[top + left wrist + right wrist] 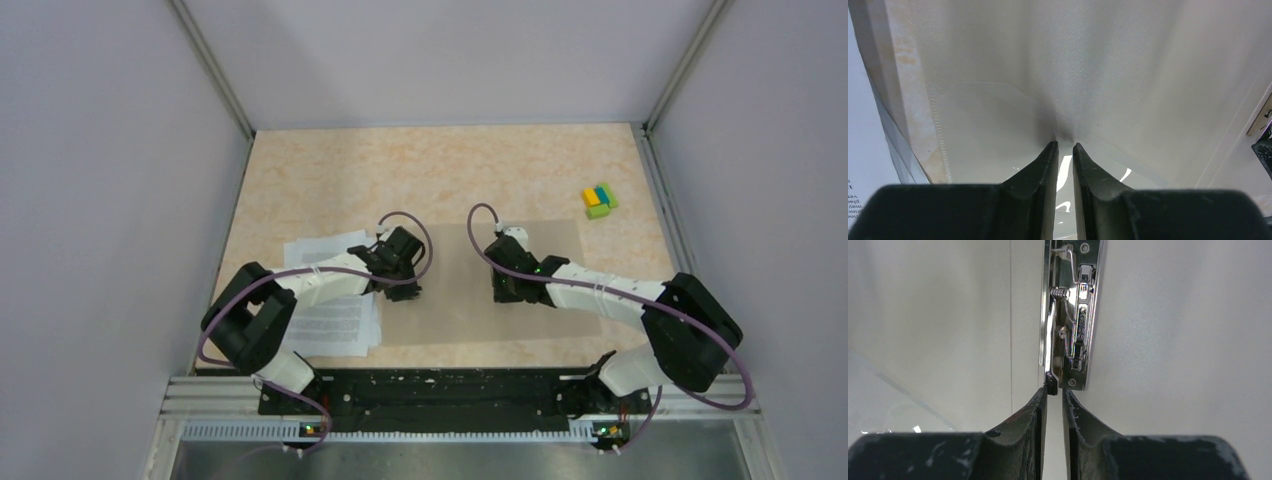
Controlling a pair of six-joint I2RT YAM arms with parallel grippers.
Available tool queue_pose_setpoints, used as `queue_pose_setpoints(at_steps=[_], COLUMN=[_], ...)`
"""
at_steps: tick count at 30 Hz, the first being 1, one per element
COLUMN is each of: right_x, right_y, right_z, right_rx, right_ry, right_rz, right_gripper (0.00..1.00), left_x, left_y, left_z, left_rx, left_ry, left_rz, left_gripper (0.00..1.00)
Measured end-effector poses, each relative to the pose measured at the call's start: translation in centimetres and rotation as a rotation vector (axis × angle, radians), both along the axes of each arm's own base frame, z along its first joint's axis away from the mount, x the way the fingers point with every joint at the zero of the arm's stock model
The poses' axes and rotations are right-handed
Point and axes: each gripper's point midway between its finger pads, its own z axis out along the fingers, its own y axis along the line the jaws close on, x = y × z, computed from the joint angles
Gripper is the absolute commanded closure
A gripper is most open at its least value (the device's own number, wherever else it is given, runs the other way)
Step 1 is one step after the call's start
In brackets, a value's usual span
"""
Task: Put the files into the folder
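Near edge: both arm bases, arms reaching out over the bench [450, 165].

Files [335, 325]: loose, slightly fanned stack of printed sheets flat on the bench, near-left, partly under the left forearm. They sit just beside the folder's left edge and are not in it.

Folder [450, 315]: lying open and flat mid-bench, right of the files. Both hands are over it.

Left hand [1064, 145]: over the folder's left half, tips down at its pale inner face, right on a clear plastic pocket [988, 125] that lies there. Jaws almost together, thin slit between. There is a small dark pucker at the tips, and I can't tell if they pinch the plastic or just press on it. A strip of printed sheet shows at the left edge of that wrist view.

Right hand [1054, 390]: over the folder's middle, pointing along the spine. Jaws almost together, narrow gap. Tips are right at the near end of the shiny metal clip [1070, 315], which runs away from the hand along the fold. A small black tab on the clip touches the left fingertip; can't tell if it's actually gripped.

Far right: small yellow-blue-green block cluster [599, 200], well apart from the folder and both hands.
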Motion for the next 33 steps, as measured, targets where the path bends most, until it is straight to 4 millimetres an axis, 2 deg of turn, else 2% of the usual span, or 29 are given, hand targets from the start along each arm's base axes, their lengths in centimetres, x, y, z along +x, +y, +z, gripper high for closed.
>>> queue_pose_setpoints(at_steps=[10,33], right_x=[0.35,0.76], right_y=[0.43,0.5], right_z=[0.24,-0.04], right_rx=[-0.015,-0.042], right_ry=[-0.024,-0.037], right_rz=[0.006,-0.003], right_gripper=[0.83,0.91], left_x=[0.06,0.16], left_y=[0.07,0.18], left_z=[0.0,-0.05], left_rx=[0.004,0.019], left_ry=[-0.001,0.012], left_rz=[0.017,0.038], left_gripper=[0.77,0.77])
